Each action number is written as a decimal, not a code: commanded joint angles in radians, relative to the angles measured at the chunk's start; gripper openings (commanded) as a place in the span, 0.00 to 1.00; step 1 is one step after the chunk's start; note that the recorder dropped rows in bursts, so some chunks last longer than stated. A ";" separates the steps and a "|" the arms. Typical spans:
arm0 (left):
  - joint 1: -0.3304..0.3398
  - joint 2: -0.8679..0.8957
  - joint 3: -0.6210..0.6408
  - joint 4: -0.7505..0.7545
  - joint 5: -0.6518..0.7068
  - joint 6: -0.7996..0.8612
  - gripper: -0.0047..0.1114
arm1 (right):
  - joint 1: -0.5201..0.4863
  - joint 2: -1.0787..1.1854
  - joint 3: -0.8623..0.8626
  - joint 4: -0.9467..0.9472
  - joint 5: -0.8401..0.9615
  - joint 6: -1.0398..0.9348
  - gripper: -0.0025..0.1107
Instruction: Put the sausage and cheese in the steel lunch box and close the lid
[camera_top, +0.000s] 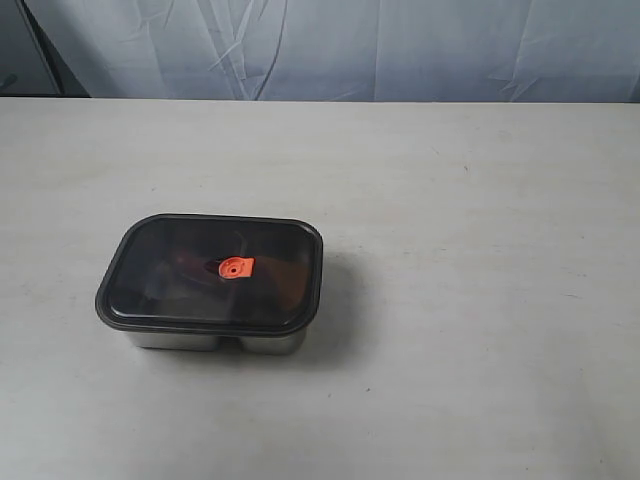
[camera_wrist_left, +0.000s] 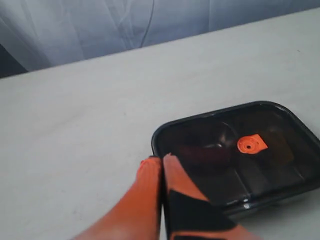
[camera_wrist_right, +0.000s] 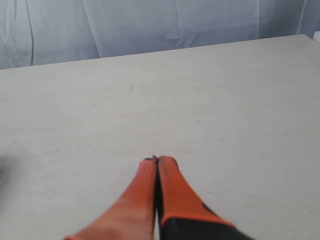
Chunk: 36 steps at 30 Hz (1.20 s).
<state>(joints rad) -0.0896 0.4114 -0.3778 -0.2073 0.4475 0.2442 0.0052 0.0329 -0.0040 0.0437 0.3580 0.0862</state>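
Sitting flat on the steel lunch box (camera_top: 265, 343) is the lid (camera_top: 185, 280); left tool (camera_wrist_left: 161, 159) and right tool (camera_wrist_right: 158, 159) both pressed together, empty.

Table (camera_top: 480, 330): flat off-white surface, matte, faint scuffs and small dark specks; fills most of exterior view. Backdrop cloth (camera_top: 420, 45): pale grey-white fabric, wrinkled, hangs behind table's far edge, spans its full width. Dark gap (camera_top: 50, 60): narrow slanted strip behind table's far-left corner, beside cloth.
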 joint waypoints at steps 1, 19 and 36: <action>-0.003 -0.149 0.161 0.012 -0.141 -0.082 0.04 | -0.005 -0.007 0.004 -0.007 -0.009 -0.006 0.02; 0.162 -0.411 0.378 0.036 -0.152 -0.293 0.04 | -0.005 -0.007 0.004 -0.009 -0.007 -0.006 0.02; 0.162 -0.411 0.378 0.139 -0.243 -0.293 0.04 | -0.005 -0.007 0.004 -0.009 -0.007 -0.006 0.02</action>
<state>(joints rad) 0.0685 0.0064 -0.0042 -0.0737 0.2207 -0.0446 0.0052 0.0329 -0.0040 0.0437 0.3580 0.0862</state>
